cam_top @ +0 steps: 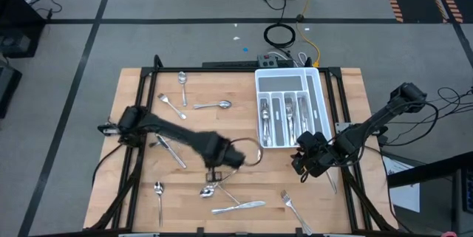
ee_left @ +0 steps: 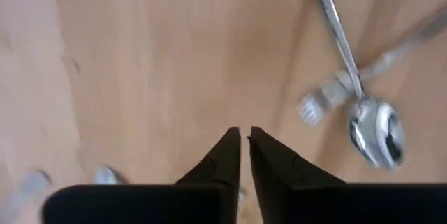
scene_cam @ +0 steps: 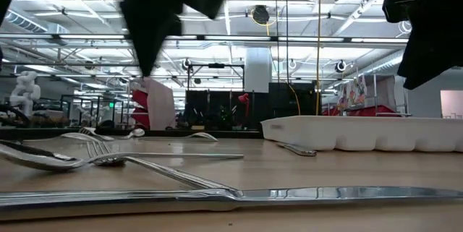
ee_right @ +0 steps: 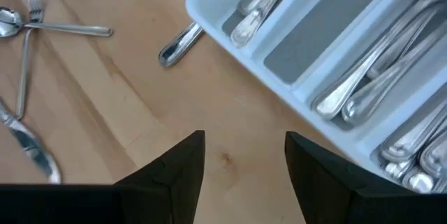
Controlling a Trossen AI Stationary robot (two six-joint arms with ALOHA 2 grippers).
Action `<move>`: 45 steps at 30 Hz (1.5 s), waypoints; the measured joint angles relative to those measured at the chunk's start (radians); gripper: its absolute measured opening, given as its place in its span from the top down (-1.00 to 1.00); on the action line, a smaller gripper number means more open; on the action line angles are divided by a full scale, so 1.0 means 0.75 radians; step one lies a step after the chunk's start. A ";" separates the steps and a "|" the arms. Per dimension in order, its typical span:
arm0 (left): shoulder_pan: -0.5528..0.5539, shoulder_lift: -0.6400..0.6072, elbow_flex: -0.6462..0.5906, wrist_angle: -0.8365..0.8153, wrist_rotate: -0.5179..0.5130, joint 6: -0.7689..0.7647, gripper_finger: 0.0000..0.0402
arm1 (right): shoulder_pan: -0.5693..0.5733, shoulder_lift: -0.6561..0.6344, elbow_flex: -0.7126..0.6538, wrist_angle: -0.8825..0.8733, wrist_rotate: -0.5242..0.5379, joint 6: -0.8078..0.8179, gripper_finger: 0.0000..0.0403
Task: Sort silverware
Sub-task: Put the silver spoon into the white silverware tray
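Loose silverware lies flat on the wooden table: a spoon point(cam_top: 209, 190) crossed with a fork point(cam_top: 225, 193), a knife point(cam_top: 240, 207), another fork point(cam_top: 294, 206). More pieces lie in the white tray point(cam_top: 288, 108). My left gripper point(cam_top: 214, 170) hangs above the table just on the far side of the crossed spoon point(ee_left: 377, 133) and fork point(ee_left: 321, 102). It points down, its fingertips point(ee_left: 244, 140) a narrow slit apart with nothing between them. My right gripper point(ee_right: 244, 147) stands open and empty by the tray's near end point(ee_right: 293, 63).
Further pieces lie at the far left: a spoon point(cam_top: 182, 80), a fork point(cam_top: 170, 104), a spoon point(cam_top: 214, 105). A knife point(cam_top: 171, 152) and a spoon point(cam_top: 158, 193) lie at the left. One handle point(ee_right: 180, 45) lies beside the tray's near corner.
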 joint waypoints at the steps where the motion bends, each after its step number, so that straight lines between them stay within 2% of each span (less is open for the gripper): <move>1: -0.032 -0.024 -0.029 0.023 -0.007 -0.054 0.77 | 0.000 0.009 0.000 0.002 0.019 -0.015 0.07; 4: -0.124 -0.117 -0.142 0.144 -0.084 -0.285 0.69 | -0.001 0.034 0.000 0.006 0.023 -0.051 0.07; 8: -0.219 -0.269 -0.332 0.248 -0.215 -0.773 0.60 | 0.003 0.073 0.000 0.022 -0.016 -0.058 0.07; 11: -0.303 -0.388 -0.535 0.362 -0.200 -1.152 0.53 | 0.003 0.103 0.000 0.040 -0.053 -0.063 0.07; 16: -0.465 -0.579 -0.905 0.815 -0.166 -1.714 0.40 | 0.003 0.141 0.000 0.071 -0.059 -0.063 0.07; 21: -0.586 -0.653 -1.164 1.278 -0.217 -2.037 0.30 | 0.003 0.158 0.000 0.112 -0.058 -0.057 0.07; 24: -0.625 -0.633 -1.203 1.386 -0.250 -2.132 0.28 | 0.003 0.159 0.001 0.140 -0.058 -0.058 0.07; 28: -0.629 -0.588 -1.203 1.429 -0.249 -2.147 0.28 | 0.003 0.159 0.001 0.164 -0.058 -0.055 0.07; 38: -0.614 -0.478 -1.203 1.546 -0.234 -2.109 0.28 | 0.003 0.159 0.001 0.179 -0.061 -0.054 0.07; 45: -0.543 -0.355 -1.200 1.650 -0.234 -2.037 0.28 | 0.003 0.159 0.001 0.180 -0.094 -0.054 0.07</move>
